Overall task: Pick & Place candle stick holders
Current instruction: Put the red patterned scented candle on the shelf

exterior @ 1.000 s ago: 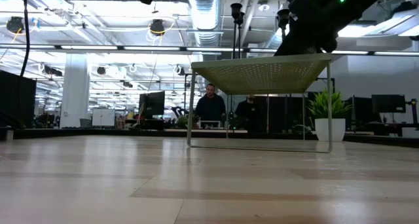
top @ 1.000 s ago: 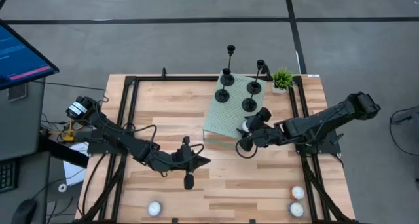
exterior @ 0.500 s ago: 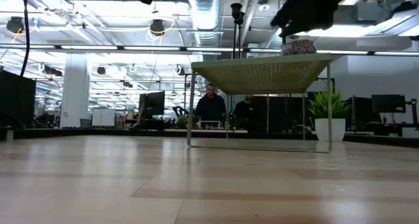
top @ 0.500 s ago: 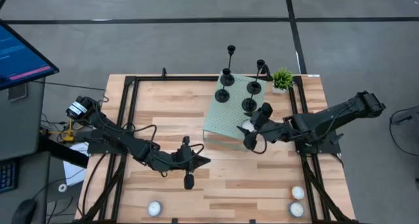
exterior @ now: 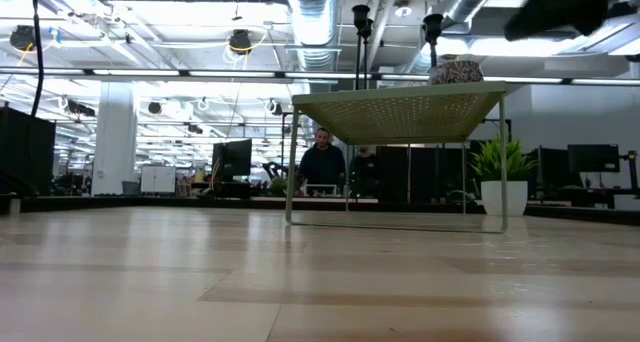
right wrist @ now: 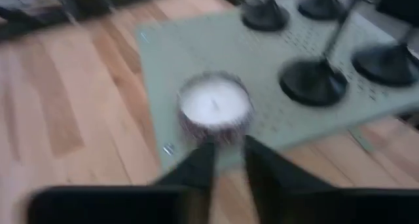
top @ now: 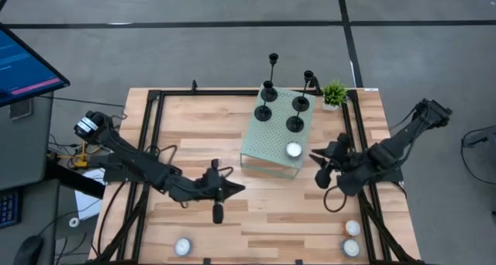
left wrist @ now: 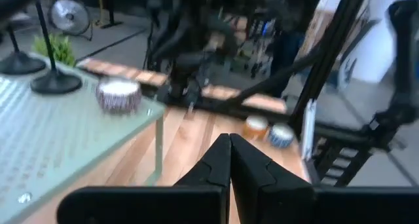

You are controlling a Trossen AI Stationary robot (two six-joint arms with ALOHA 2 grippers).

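Note:
Several black candle stick holders (top: 295,124) (right wrist: 314,80) stand on their disc bases on a pale green perforated shelf (top: 267,141) at the table's middle. A white tealight (top: 293,149) (right wrist: 215,106) sits on the shelf's near right corner. My right gripper (top: 316,163) (right wrist: 228,155) hangs just right of that corner. It points at the tealight with a narrow gap between its fingers and nothing in them. My left gripper (top: 236,190) (left wrist: 229,142) is shut and empty above the bare wood left of the shelf, pointing toward it.
A small green plant (top: 335,93) stands at the shelf's far right. Loose tealights lie near the front edge, one at the left (top: 183,246) and two at the right (top: 353,228). A black frame (top: 155,141) rings the tabletop. People sit in the room beyond.
My right gripper has let go of the tealight on the shelf's near right corner. It has drawn back up and toward the table's right edge. The tealight stays where it was set.

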